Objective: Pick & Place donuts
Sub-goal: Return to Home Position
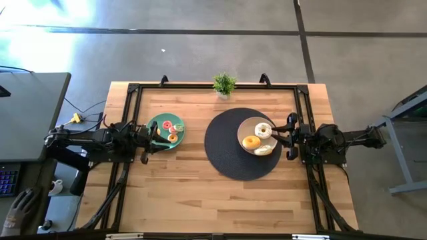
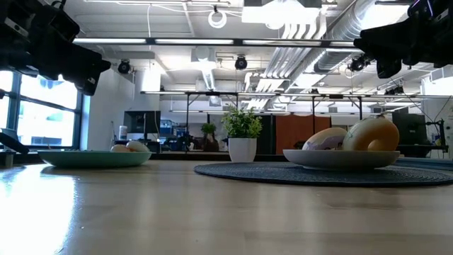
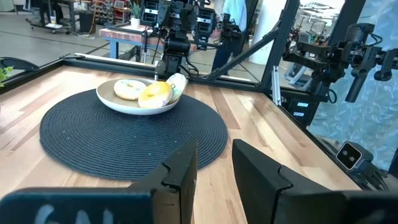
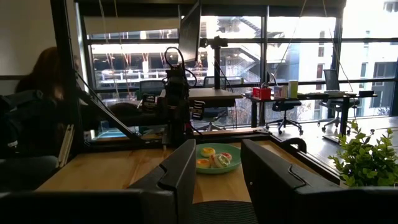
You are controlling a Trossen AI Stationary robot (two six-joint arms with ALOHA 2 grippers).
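Small glossy ring donuts (image 1: 173,129) sit clustered on the smooth round green plate (image 1: 155,123) by the wooden desk's (image 1: 200,193) left edge. Bigger donuts (image 1: 252,141) fill a beige plate (image 1: 244,130) on a dark woven round mat (image 1: 223,153). Left gripper (image 3: 214,149) and right gripper (image 4: 217,146) are both partly open, holding nothing.

Three large donuts (image 3: 153,93) lie crowded and touching on the beige plate (image 1: 244,130), which sits on the round dark mat (image 1: 223,153) toward the right edge of the bench (image 1: 200,200): a white-iced donut (image 1: 263,130), a yellow donut (image 1: 251,142) and a pale donut (image 1: 263,151). The small donuts (image 4: 213,159), a pink one (image 1: 177,128) and an orange one (image 1: 172,138) among them, lie clustered flat on the green plate (image 1: 155,124) near the left edge.
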